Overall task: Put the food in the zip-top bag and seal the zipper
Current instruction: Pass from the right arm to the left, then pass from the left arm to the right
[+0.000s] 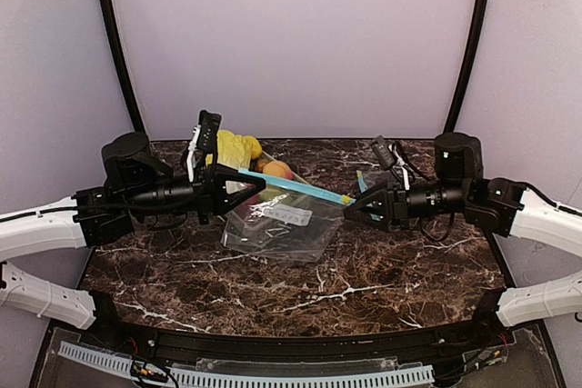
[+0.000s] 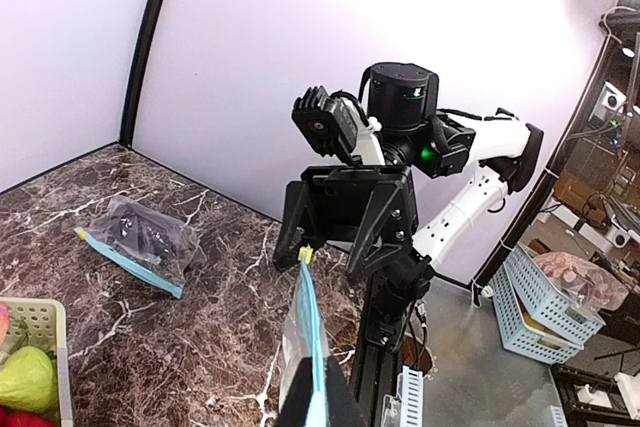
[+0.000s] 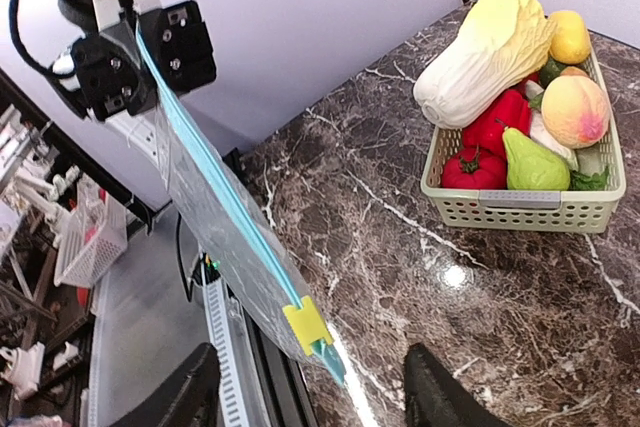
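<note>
Over table (image 1: 364,270) centre: left tool (image 1: 253,184) pinches one end of zip-top bag (image 1: 277,220). Zipper strip stretched right toward right tool (image 1: 350,211), fingers spread, yellow slider (image 3: 308,325) just ahead, contact unclear. Peach (image 3: 575,110), green fruit (image 3: 530,162) lie in basket (image 3: 520,202), just left of centre at the back. Likely bag-opening step. Next you close on slider, then draw it along zipper.

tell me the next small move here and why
Probably close the right fingers on the yellow slider. They stand open with it right at their tips, while the left fingers pinch the other end of the bag and the peach sits in the basket, not yet bagged.
</note>
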Robot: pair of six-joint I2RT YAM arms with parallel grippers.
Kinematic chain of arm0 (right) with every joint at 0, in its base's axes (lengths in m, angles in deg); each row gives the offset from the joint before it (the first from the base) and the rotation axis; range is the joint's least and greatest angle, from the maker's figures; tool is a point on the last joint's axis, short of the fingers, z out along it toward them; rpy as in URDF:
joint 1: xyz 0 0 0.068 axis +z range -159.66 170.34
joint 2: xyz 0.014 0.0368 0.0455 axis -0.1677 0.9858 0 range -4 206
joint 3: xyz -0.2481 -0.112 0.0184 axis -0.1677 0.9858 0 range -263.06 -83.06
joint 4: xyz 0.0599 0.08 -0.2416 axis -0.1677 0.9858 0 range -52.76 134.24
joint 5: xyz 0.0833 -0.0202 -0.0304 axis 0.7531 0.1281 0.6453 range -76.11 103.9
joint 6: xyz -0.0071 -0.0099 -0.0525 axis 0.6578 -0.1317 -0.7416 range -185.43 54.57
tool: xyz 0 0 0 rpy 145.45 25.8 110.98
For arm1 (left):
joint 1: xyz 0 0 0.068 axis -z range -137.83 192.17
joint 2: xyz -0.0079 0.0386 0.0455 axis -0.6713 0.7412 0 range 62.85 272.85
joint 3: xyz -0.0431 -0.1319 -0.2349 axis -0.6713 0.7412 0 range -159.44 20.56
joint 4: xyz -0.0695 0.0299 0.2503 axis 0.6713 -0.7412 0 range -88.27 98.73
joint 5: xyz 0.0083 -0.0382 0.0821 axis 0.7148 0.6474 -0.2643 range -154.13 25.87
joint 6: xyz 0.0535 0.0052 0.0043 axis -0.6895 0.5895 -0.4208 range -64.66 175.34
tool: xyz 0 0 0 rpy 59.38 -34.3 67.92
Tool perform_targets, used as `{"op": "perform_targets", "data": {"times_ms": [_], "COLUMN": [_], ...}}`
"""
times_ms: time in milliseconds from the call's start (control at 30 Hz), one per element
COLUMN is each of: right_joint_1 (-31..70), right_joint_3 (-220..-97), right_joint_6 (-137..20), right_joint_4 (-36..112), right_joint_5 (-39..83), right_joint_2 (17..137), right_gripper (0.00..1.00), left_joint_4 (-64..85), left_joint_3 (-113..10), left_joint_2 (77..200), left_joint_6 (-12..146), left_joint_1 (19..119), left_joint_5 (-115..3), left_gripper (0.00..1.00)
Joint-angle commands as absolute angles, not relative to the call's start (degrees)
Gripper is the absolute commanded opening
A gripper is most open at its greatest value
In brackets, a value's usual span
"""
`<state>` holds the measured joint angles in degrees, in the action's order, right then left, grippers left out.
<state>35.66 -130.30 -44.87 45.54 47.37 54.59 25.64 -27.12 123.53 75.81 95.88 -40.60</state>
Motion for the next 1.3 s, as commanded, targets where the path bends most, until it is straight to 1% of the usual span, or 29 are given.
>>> {"op": "perform_targets", "data": {"times_ms": [0,33,133,200,300,400,600,700,767,800,933,967,1000,1033,1067,1100,1133,1167,1200,1267], "right_joint_1": [34.6,34.5,34.2,34.2,34.1,34.0,34.0,34.0,34.0,34.0,34.0,34.0,34.0,34.0,34.0,34.0,34.0,34.0,34.0,34.2], "right_joint_3": [-128.5,-128.4,-128.2,-128.3,-128.2,-128.1,-128.1,-128.1,-128.1,-128.1,-128.3,-128.4,-128.6,-128.9,-129.6,-130.2,-131.0,-132.0,-133.1,-135.2], "right_joint_6": [-42.7,-42.6,-42.7,-42.7,-42.5,-42.2,-42.3,-42.3,-42.2,-42.2,-42.3,-42.4,-42.6,-42.9,-43.4,-44.0,-44.6,-45.3,-46.5,-48.6], "right_joint_4": [39.2,38.8,37.9,37.5,37.5,35.9,35.7,35.6,35.6,35.7,36.0,36.1,36.3,36.7,37.0,38.9,40.1,41.8,43.6,47.8], "right_joint_5": [48.6,48.8,49.1,49.3,49.5,49.6,49.3,49.7,49.8,49.9,50.4,50.7,51.2,51.9,52.5,53.4,54.4,55.8,57.2,59.0], "right_joint_2": [54.2,54.3,54.5,54.7,54.9,54.7,54.7,54.9,55.0,54.9,54.6,54.6,54.6,54.7,55.0,55.3,55.8,56.5,57.3,58.9], "right_gripper": [0.55,0.50,0.43,0.33,0.25,0.19,0.11,0.04,0.03,0.00,0.00,0.00,0.00,0.00,0.00,0.00,0.00,0.00,0.00,0.00], "left_joint_4": [30.1,30.4,30.9,31.0,31.0,31.2,31.3,31.4,31.2,31.1,28.1,25.8,24.5,21.4,19.7,15.7,11.3,8.3,2.4,-4.9], "left_joint_3": [-24.3,-23.8,-23.4,-23.1,-22.8,-22.5,-22.2,-22.0,-22.0,-21.9,-22.2,-22.3,-22.8,-23.2,-24.2,-25.8,-26.8,-29.4,-30.8,-35.6], "left_joint_2": [121.2,120.9,120.4,120.1,120.0,120.1,119.8,119.7,119.6,119.5,118.7,118.5,118.1,117.8,117.3,117.1,116.7,116.4,116.5,117.0], "left_joint_6": [79.2,79.6,80.4,80.8,81.2,81.6,82.0,82.2,82.2,82.2,81.0,80.6,79.6,79.0,77.5,76.5,74.2,71.3,69.7,65.4], "left_joint_1": [95.5,95.5,95.5,95.5,95.4,95.5,95.5,95.4,95.5,95.5,95.5,95.5,95.4,95.4,95.4,95.4,95.3,95.3,95.3,95.3], "left_joint_5": [-43.4,-43.4,-43.2,-43.1,-43.1,-42.8,-42.4,-42.2,-42.4,-42.6,-44.6,-45.1,-46.6,-47.5,-48.9,-50.4,-51.2,-53.1,-54.5,-58.5], "left_gripper": [0.01,0.01,0.01,0.01,0.01,0.01,0.01,0.01,0.01,0.01,0.01,0.03,0.16,0.24,0.42,0.51,0.66,0.72,0.80,0.89]}}
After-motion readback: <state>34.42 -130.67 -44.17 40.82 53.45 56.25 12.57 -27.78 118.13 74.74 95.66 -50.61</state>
